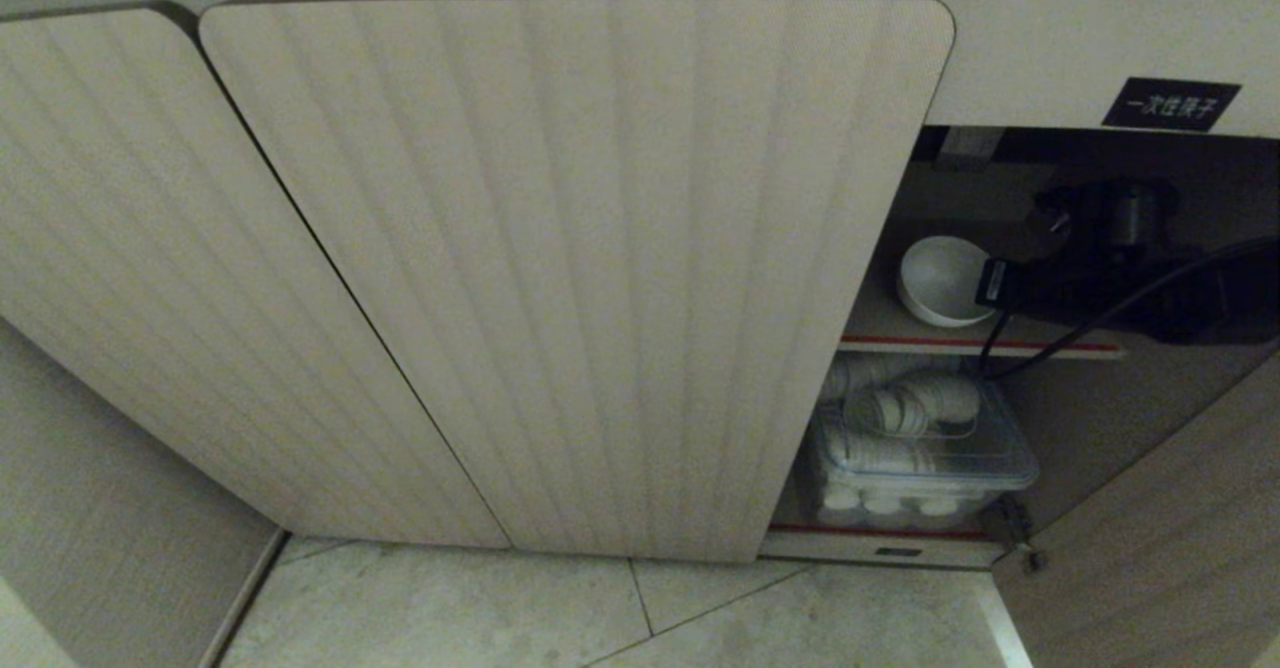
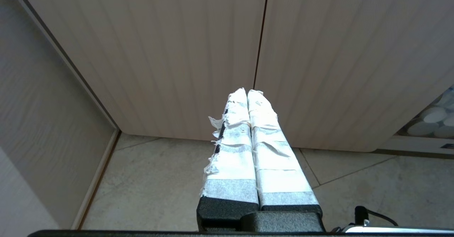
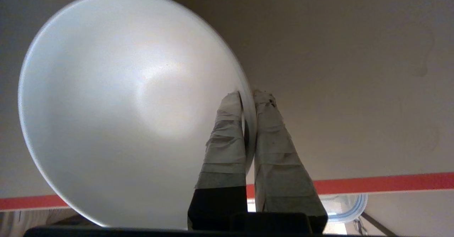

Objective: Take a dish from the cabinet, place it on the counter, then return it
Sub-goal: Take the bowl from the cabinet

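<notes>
here the right pincer (image 3: 248, 98) was clamped on the bowl (image 1: 940, 280), one finger inside the rim and one outside, on the cabinet's (image 1: 580, 268) upper shelf (image 1: 1060, 346). the bowl lay to its left, tipped. the left pincer (image 2: 247, 92) hung closed outside, farther off.

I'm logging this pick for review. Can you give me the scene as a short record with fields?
dish: white bowl on the upper cabinet shelf, tilted
right gripper: shut on the bowl's rim, one finger inside, one outside
left gripper: shut, empty, low before the closed doors
cabinet: right compartment open, black label above
lower shelf: clear lidded box with small white cups
counter: not in view
</notes>
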